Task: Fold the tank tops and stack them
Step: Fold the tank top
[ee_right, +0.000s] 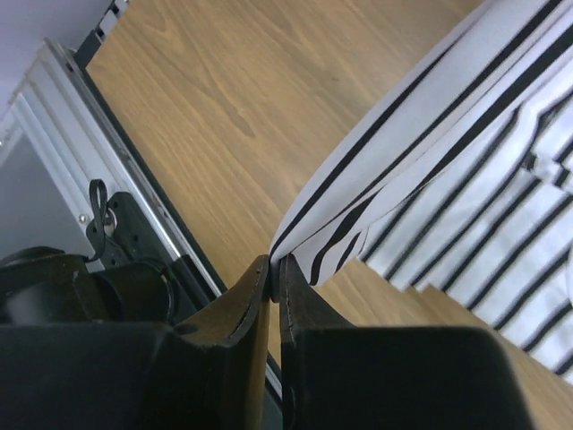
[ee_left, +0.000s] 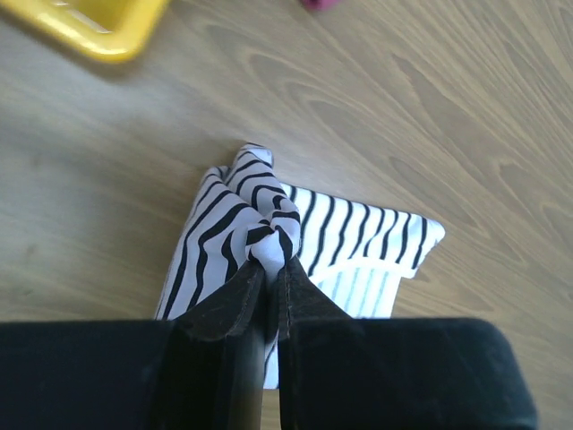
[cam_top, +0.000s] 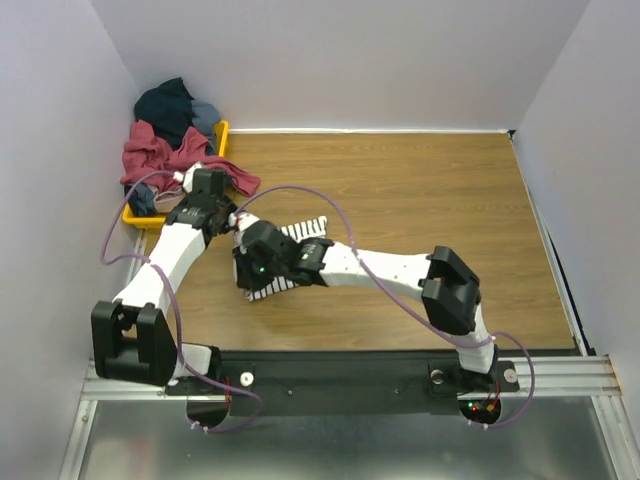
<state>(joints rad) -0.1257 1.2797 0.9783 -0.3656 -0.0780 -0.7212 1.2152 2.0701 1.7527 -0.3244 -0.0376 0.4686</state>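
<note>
Top external view: the striped tank top [cam_top: 303, 231], on the table [cam_top: 450, 190] near the yellow tray [cam_top: 137, 217], is pinched by the closed left gripper [ee_left: 273, 262] and right gripper [ee_right: 275, 269], so a fold is judged in hand, with the held edges next to be carried across and laid flat.

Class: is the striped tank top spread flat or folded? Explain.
Partly folded: the striped tank top lies in overlapping layers, one bunched edge pinched in the left jaws, another in the right jaws.
</note>
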